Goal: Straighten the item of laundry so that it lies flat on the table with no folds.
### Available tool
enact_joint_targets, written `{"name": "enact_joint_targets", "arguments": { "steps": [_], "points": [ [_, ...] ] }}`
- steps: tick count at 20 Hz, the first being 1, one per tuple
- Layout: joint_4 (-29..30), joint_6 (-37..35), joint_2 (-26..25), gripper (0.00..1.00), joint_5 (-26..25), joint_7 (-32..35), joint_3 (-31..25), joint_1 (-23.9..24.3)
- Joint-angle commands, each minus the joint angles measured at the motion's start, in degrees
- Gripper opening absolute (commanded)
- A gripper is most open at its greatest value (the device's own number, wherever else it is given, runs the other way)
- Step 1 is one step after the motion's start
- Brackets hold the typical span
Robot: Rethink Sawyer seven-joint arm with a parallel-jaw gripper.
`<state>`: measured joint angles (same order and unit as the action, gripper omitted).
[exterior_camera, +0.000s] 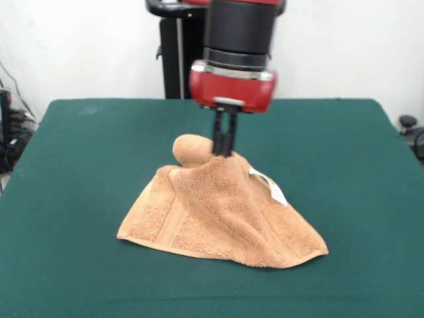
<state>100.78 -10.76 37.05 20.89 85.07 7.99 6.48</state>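
Note:
An orange-tan terry towel point(218, 215) hangs like a tent near the middle of the dark green table point(73, 199). Its top is lifted off the table while its lower edges rest on the felt. My gripper point(224, 151) comes down from above with its black fingers point(217, 136) close together, shut on the towel's peak. A rolled bulge of cloth sticks out just left of the fingers. A white label point(273, 187) dangles on the towel's right slope. A woven border band runs down the left side.
The black pedestal point(173, 53) stands behind the table's far edge. Cables and dark gear lie off the left edge point(10, 129), and a dark object point(407, 126) sits past the right edge.

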Motion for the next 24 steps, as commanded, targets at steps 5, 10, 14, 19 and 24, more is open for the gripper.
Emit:
{"name": "enact_joint_targets", "arguments": {
  "steps": [5,10,14,19,24],
  "points": [
    [4.83,0.26,-3.15,0.0,-11.06,1.79,-9.24,9.88],
    [3.46,1.76,-5.05,0.0,-14.22,4.09,-10.81,11.65],
    [2.5,2.02,-6.06,0.0,-15.53,5.85,-10.51,11.3],
    [1.35,2.94,-7.64,0.0,-16.46,7.07,-10.14,10.99],
    [1.18,2.46,-7.23,0.0,-15.95,8.15,-9.69,10.0]
  ]
}}
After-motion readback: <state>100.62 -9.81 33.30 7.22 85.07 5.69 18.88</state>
